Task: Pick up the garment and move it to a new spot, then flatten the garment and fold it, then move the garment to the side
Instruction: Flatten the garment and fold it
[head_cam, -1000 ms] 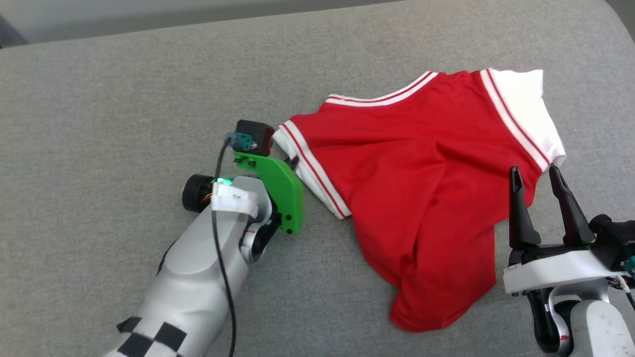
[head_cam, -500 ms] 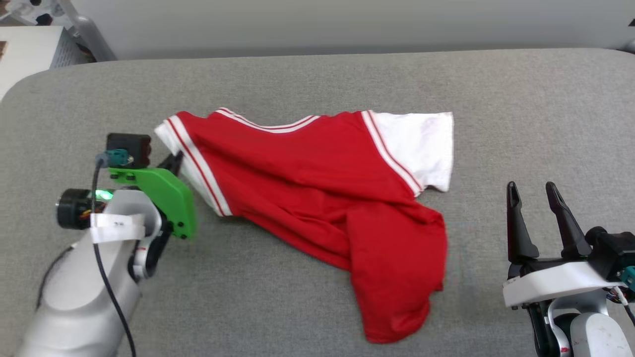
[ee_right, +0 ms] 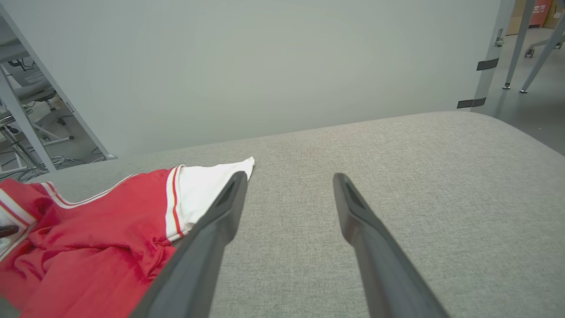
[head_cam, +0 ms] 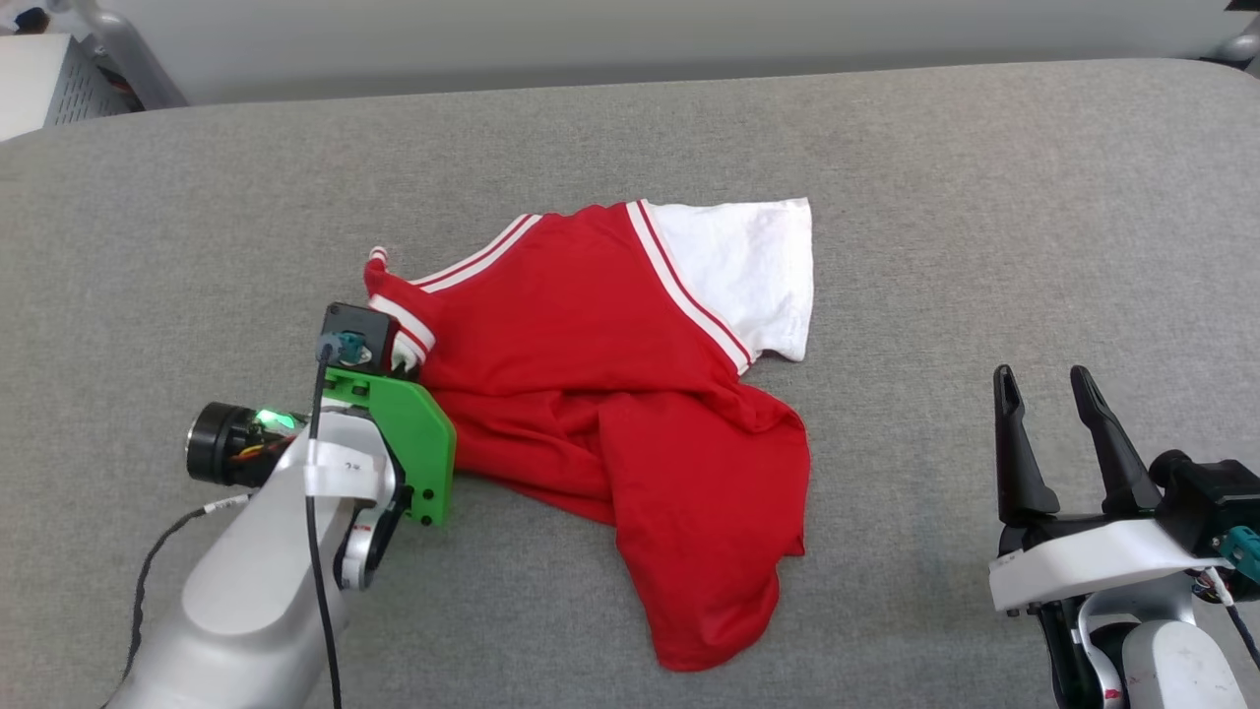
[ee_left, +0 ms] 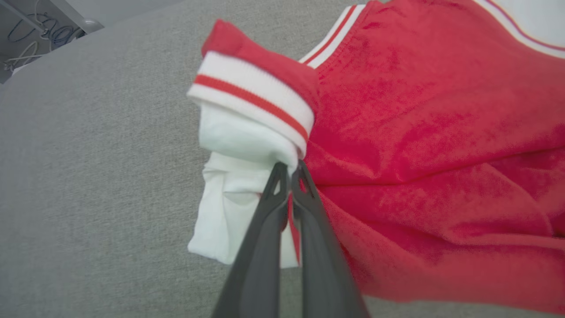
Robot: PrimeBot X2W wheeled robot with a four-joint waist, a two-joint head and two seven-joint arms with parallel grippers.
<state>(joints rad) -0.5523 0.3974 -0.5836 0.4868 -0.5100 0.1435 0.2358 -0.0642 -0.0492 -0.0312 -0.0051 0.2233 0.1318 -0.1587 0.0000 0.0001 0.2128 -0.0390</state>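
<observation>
Left gripper [ee_left: 289, 170] clamps the garment [head_cam: 610, 394] by its left sleeve; it lies crumpled mid-cushion [head_cam: 984, 197]. Right gripper [head_cam: 1042, 379] hangs apart, near right. I judge I'm relocating it: next, release.

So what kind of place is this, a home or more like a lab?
Probably a lab or office workspace rather than a home: the grey fabric-covered surface backs onto a plain partition wall, and metal frame legs stand on bare floor beyond it.
</observation>
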